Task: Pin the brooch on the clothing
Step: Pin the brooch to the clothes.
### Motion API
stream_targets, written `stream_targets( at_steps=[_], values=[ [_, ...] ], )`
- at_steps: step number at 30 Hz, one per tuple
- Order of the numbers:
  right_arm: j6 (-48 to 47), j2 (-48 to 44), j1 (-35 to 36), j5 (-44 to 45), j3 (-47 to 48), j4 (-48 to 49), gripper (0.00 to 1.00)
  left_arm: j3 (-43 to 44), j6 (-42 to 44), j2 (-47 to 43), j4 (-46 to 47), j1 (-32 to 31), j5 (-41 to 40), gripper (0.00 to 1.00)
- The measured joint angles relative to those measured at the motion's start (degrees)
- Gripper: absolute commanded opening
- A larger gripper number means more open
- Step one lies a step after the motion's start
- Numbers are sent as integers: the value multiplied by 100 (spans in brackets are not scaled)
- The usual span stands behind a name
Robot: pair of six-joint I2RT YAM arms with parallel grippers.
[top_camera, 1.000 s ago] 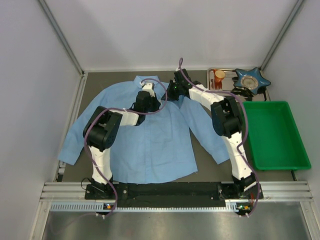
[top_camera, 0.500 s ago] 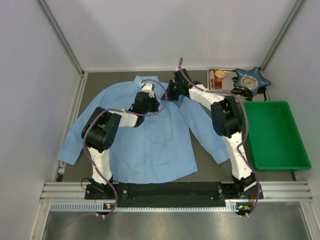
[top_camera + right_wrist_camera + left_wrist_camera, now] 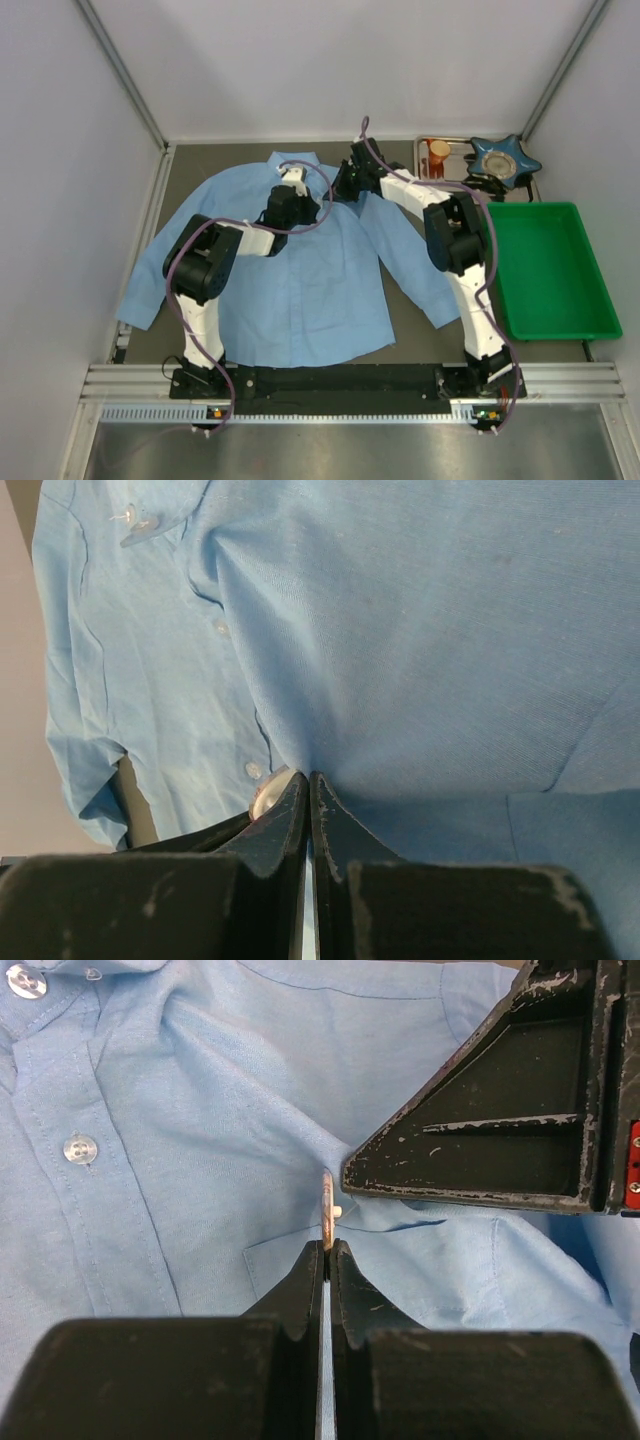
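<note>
Hardly shifted since a second ago: just a slight leftward drift of the left arm's elbow, with both wrists parked at the same spot below the collar.

Fully closed: left hand (image 3: 327, 1252), pinching a thin, pale, round metal brooch (image 3: 327, 1203) seen edge-on, upright just past the fingertips and touching the light blue long-sleeved button-up shirt (image 3: 180, 1150) near a pocket seam. Likewise fully closed: right hand (image 3: 308, 782), nipping a raised fold of the same fabric just beside the brooch, almost against the left fingertips. Cannot tell whether the pin is open or already through the cloth.

Further out: shirt spread front-up on the dark grey surface (image 3: 405, 300), collar at the far end, sleeves out to left and right. Well off to the right, a green plastic tray (image 3: 550, 270).

Risks, as judged from here:
- Losing the brooch, given so narrow a grip on a thin rim and any sideways push against taut cloth.
- Pulling the fold out of the right hand by tugging too hard.
- Knocking fingers together, with so little room between them.
- Catching both layers at the pocket instead of one.
</note>
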Motion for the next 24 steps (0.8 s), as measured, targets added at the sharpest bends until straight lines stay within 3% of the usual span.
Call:
stream_targets(
  at_steps=[8,15,20,24],
  values=[
    [162,-28,-79,-133,-125,98,1,-28,4,0,116,15,94,0],
    [219,-28,-101,-212,-149,155,18,-28,2,0,164,35,166,0],
    [214,-28,-120,-280,-149,227,22,-28,0,0,219,39,221,0],
    [208,-28,-146,-339,-149,232,38,-28,-24,0,262,46,236,0]
  ],
)
